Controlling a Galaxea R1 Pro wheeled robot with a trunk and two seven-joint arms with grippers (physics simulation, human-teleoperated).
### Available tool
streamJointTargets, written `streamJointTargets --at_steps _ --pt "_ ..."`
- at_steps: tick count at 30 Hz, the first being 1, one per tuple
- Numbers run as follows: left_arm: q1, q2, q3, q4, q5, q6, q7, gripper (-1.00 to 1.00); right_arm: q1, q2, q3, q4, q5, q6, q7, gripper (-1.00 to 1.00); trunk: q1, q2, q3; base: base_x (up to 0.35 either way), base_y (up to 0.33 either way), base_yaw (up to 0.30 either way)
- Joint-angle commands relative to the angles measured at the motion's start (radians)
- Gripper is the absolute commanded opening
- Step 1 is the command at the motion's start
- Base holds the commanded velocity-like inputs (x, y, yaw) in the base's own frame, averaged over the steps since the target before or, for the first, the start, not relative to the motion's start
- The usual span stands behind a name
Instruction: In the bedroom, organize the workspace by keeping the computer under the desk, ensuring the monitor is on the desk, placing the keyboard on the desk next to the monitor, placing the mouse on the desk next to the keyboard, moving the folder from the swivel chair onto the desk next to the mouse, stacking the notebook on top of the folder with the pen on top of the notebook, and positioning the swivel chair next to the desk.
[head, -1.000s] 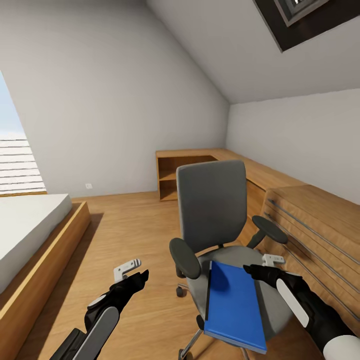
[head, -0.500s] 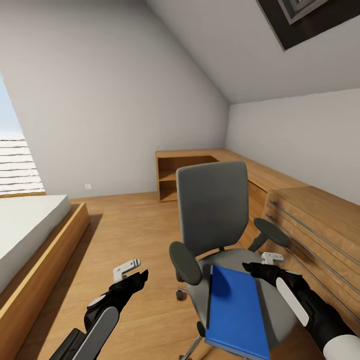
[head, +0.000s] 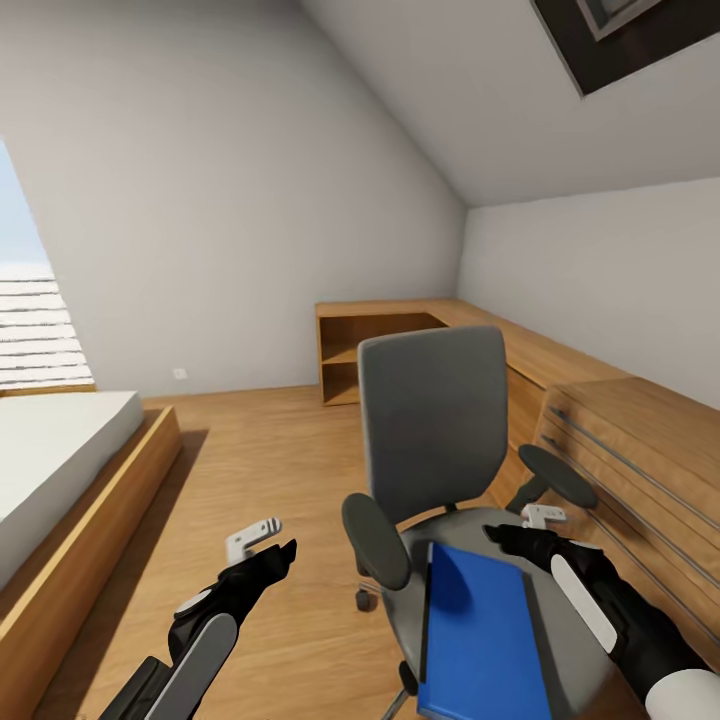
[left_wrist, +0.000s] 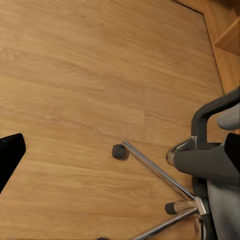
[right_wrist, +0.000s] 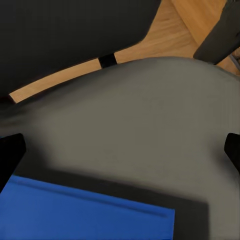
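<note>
The blue folder (head: 485, 640) lies lengthwise on the swivel chair (head: 440, 440) seat, just inside the open, empty right hand (head: 522, 527) — the left hand (head: 265, 538), also open, hangs well off over the floor (head: 250, 450).

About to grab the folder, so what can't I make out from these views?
- Folder: near end cut off by the head view's lower edge.
- Right gripper: jaw opening unclear in the head view; in the wrist view the fingertips sit at the frame edges.
- Swivel chair: base cut off.
</note>
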Motion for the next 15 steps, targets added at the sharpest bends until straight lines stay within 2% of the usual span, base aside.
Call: streamJointTargets --at_steps 1,15 --pt "-0.001 0.001 -0.002 -0.001 0.006 0.001 0.008 1.0 0.0 -0.001 0.003 -0.002 -0.006 0.003 -0.005 1.0 0.0 -0.001 -0.001 0.005 0.0 0.185" --pt "-0.001 0.001 -0.002 -0.001 0.007 0.001 0.008 1.0 0.0 0.007 0.009 -0.002 -0.006 0.003 -0.005 1.0 0.0 -0.001 -0.001 0.001 0.0 0.252"
